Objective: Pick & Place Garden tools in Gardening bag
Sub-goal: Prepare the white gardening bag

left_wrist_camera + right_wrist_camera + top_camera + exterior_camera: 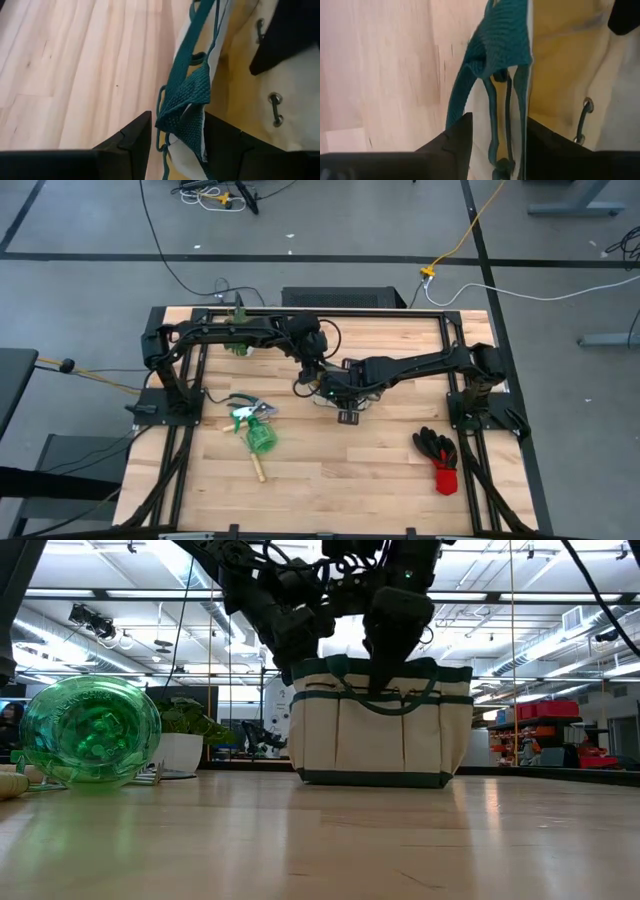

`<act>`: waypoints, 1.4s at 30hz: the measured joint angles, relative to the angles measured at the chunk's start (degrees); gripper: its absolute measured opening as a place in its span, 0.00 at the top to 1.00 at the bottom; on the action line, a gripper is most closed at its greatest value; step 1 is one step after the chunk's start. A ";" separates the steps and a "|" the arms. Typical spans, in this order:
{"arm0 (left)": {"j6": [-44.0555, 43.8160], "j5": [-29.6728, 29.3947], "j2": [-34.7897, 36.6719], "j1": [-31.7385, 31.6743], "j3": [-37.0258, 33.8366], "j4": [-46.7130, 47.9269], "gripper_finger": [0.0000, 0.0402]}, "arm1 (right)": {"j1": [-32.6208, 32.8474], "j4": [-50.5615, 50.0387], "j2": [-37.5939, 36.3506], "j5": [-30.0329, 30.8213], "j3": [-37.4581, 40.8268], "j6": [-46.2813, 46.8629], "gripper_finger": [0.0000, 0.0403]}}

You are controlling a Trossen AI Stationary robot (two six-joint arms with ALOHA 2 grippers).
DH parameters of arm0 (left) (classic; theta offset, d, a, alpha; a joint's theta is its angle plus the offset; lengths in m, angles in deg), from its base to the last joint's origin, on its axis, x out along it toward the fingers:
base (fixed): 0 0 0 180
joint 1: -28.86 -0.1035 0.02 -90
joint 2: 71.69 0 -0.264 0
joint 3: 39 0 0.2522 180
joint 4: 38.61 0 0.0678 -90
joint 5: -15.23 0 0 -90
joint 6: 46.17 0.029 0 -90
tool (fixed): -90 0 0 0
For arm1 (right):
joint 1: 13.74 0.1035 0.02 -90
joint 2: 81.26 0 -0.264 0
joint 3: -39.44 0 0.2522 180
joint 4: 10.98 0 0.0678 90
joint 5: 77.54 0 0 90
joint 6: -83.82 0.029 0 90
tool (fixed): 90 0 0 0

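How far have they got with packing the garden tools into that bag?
Nothing looks packed yet. Both hands, left hand and right hand, grip the gardening bag by its green-trimmed rim. Still out on the table: shears, green item, rake and gloves.

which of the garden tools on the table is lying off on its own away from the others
The black-and-red gloves, alone near the table's front right. The pruning shears, round green item and wooden-handled rake are bunched together on the front left.
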 joint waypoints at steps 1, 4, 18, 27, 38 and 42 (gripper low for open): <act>-0.13 0.00 0.00 0.00 0.00 -0.06 0.58 | 0.00 0.34 0.00 0.02 -0.02 0.06 0.66; -0.30 0.00 0.00 0.02 0.00 -0.36 0.58 | 0.00 0.27 0.00 0.00 -0.02 0.37 0.70; -2.18 -4.54 0.00 0.02 0.00 -2.56 0.72 | 0.33 1.33 0.00 -6.04 -0.02 -1.27 0.98; -2.19 -10.57 0.00 0.02 0.00 -3.51 0.89 | 1.83 1.81 0.00 -9.04 -0.02 -1.34 1.00; -1.77 -16.29 0.00 0.17 -0.02 -3.62 0.91 | 4.11 3.75 -0.02 -11.06 -0.02 1.56 1.00; -1.72 -17.14 0.00 0.20 -0.02 -3.64 0.92 | 4.74 3.75 -0.02 -11.17 -0.02 3.31 1.00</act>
